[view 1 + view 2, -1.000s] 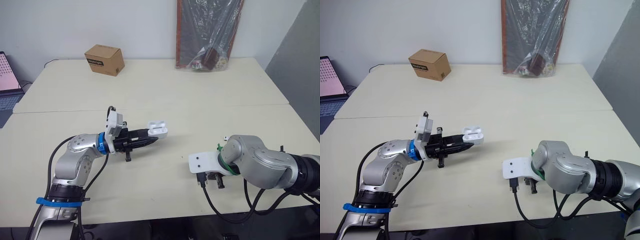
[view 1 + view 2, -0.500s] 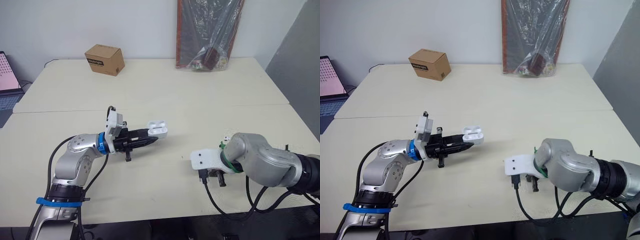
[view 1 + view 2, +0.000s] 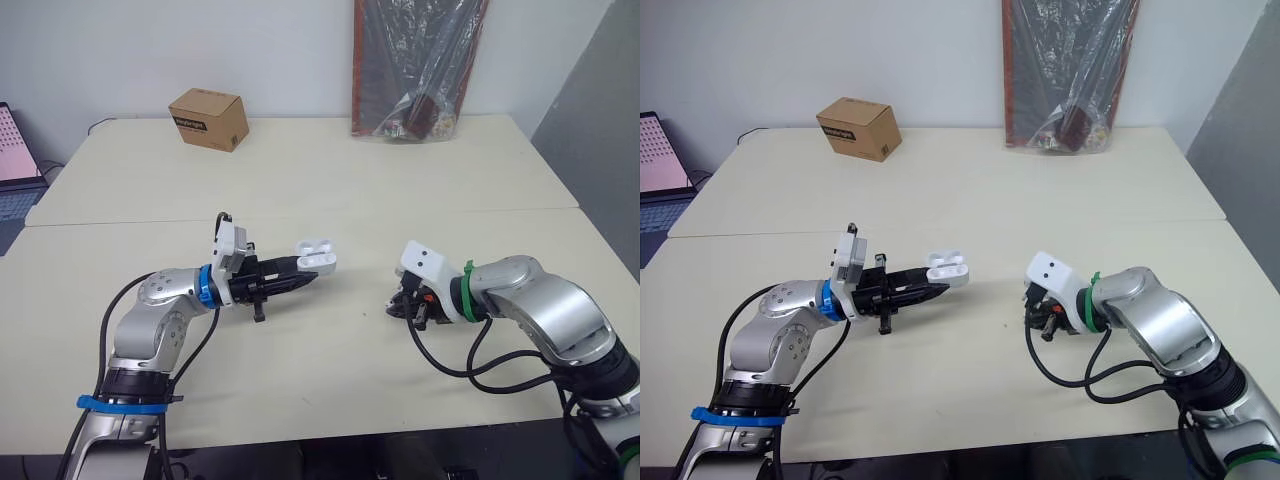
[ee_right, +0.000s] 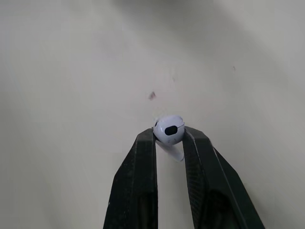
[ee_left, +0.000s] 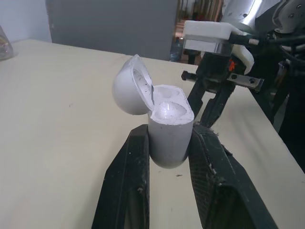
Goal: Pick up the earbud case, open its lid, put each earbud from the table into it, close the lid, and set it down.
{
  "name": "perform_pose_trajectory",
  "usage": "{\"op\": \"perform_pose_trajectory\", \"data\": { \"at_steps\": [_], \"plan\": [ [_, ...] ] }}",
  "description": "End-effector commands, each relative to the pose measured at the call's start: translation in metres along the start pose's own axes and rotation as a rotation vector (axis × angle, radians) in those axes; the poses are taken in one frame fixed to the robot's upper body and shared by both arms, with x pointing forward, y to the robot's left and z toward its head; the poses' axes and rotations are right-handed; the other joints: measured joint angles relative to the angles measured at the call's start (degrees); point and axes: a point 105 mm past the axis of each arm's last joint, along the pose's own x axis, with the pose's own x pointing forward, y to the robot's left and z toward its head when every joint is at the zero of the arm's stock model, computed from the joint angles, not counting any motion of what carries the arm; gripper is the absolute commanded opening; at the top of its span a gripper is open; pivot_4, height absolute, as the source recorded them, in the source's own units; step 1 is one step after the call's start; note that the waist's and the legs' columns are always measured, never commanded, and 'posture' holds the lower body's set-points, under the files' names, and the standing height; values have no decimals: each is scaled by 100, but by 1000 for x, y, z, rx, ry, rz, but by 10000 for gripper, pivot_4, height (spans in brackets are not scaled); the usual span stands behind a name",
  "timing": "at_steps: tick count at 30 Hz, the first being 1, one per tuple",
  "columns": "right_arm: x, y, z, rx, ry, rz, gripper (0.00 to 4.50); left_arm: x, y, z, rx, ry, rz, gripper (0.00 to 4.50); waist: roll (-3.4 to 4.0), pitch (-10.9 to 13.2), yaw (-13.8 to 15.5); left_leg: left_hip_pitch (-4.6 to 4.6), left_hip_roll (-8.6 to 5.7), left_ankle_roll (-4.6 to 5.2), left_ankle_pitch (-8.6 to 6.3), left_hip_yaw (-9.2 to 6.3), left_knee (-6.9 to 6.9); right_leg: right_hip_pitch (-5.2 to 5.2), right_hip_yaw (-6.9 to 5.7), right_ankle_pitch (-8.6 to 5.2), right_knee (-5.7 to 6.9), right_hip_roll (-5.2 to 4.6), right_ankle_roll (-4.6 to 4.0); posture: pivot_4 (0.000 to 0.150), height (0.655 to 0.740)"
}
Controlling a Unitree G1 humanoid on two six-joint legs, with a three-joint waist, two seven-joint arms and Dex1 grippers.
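carrying earbud [image 4: 169, 129], clenched in right claw [image 3: 410, 305], to earbud case [image 5: 167, 129] gripped open-lidded by left claw [image 3: 300, 283]; align stem with well, lower slowly.

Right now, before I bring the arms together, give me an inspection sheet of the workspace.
Surface: beige table, faint small marks, a seam across it.
Job's things: earbud case, lid open, upright; earbud pinched at the fingertips.
Clutter: cardboard box and plastic-wrapped bundle at the far edge.
Grippers: left gripper shut on the case; right gripper shut on the earbud.
Cables: black cable loops below the right arm.
Surroundings: laptop at the robot's left; wall behind.
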Motion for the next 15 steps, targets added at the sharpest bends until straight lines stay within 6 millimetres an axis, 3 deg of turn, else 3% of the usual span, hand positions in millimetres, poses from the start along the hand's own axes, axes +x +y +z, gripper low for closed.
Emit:
{"op": "perform_pose_trajectory", "data": {
  "at_steps": [1, 10, 15],
  "plan": [
    [-9, 1, 13, 16, -121, -34, 4088, 3, 1, 8, 50, -27, 0, 7780, 0, 0, -1, 0, -1, 0, 0, 1, 0, 0, 1, 0, 0, 0, 0, 1500, 7400],
    [-7, 8, 27, 242, -422, -29, 4088, 3, 2, 7, 63, -40, 3, 7780, 0, 0, -4, 1, 2, 0, 0, 1, -1, 0, 3, 0, 2, 3, 0, 1500, 7400],
    [-5, 5, 24, 390, -474, -17, 4088, 2, 2, 7, 67, -40, 1, 7780, 1, 0, -4, 2, 1, 0, 0, 3, -1, 0, 6, 0, 2, 4, 0, 1500, 7400]
  ]
}}
